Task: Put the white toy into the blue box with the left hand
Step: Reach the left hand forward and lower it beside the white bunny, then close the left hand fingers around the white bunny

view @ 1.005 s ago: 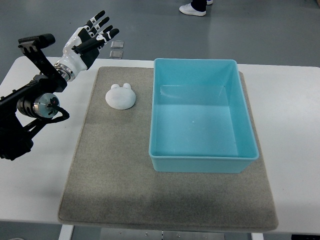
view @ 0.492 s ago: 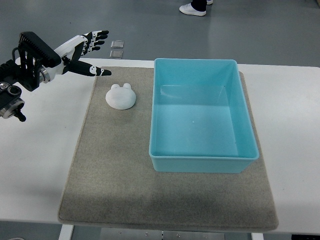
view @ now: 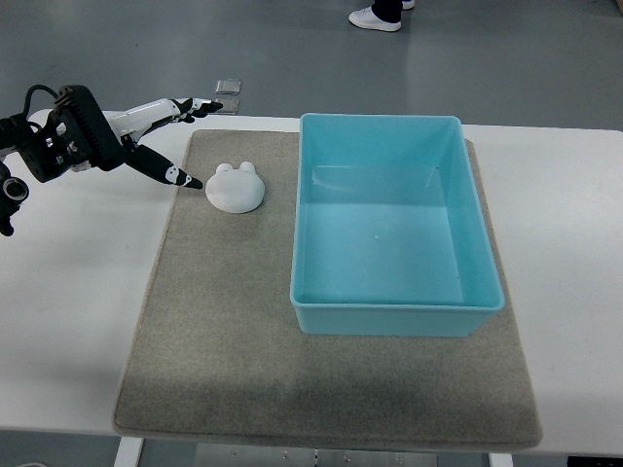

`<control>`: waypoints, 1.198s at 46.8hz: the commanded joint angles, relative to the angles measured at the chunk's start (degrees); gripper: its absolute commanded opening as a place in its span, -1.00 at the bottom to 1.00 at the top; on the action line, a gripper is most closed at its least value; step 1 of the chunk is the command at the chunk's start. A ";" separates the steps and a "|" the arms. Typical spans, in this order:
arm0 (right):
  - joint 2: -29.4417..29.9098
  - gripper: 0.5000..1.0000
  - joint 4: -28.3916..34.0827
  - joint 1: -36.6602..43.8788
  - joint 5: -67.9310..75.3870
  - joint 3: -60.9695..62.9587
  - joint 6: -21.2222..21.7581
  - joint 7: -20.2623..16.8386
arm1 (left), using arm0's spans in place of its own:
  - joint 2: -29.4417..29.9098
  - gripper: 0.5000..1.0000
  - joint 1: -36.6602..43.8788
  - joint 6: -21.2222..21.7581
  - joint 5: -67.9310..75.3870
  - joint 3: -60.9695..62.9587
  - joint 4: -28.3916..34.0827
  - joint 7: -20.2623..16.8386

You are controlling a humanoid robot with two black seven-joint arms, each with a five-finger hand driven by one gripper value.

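A white frog-shaped toy [view: 235,186] lies on the grey mat [view: 224,321], left of the blue box [view: 393,225]. The box is empty and stands on the mat's right half. My left hand [view: 180,136] comes in from the left edge and hovers just left of the toy. Its fingers [view: 200,105] are spread, with the thumb tip close to the toy's left side and the other fingers reaching past the mat's far corner. It holds nothing. The right hand is out of the picture.
The mat lies on a white table [view: 574,243]. Two small clear squares [view: 228,86] lie on the floor beyond the table's far edge. A person's white shoe [view: 375,17] shows at the top.
The left hand has dropped lower and turned, its thumb now pointing down toward the toy's left side. The toy and box have not moved.
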 commanded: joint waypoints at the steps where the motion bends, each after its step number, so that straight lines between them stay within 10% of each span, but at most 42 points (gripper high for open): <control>1: 0.00 0.74 0.00 -0.01 0.02 0.00 -0.05 0.00 | -0.25 0.91 0.03 0.56 2.80 0.30 0.01 -0.46; 20: 0.00 0.74 0.00 -0.01 0.02 0.00 -0.05 0.00 | -4.11 0.85 -0.67 11.28 4.38 9.97 0.19 -0.55; 56: 0.00 0.74 0.00 -0.01 0.02 0.00 -0.05 0.00 | -7.28 0.46 -1.29 14.09 9.48 10.23 4.05 -0.55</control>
